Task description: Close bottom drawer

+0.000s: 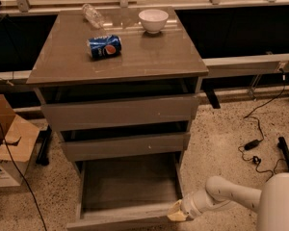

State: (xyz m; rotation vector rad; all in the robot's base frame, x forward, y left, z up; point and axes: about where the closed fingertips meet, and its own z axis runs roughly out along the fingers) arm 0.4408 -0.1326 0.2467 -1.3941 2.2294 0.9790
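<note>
The bottom drawer (127,183) of the grey-brown cabinet stands pulled far out, its plain grey box inside showing empty. Its flat front (116,223) runs along the lower edge of the view. My gripper (177,211), at the end of the white arm (226,196) coming in from the lower right, sits at the right end of that front and seems to touch its corner. The two drawers above are each a little ajar.
A blue soda can (104,46) lies on the cabinet top, with a white bowl (153,20) and a clear plastic bottle (92,15) behind it. Cardboard boxes (7,148) stand on the floor at left. Black cables (260,143) lie on the floor at right.
</note>
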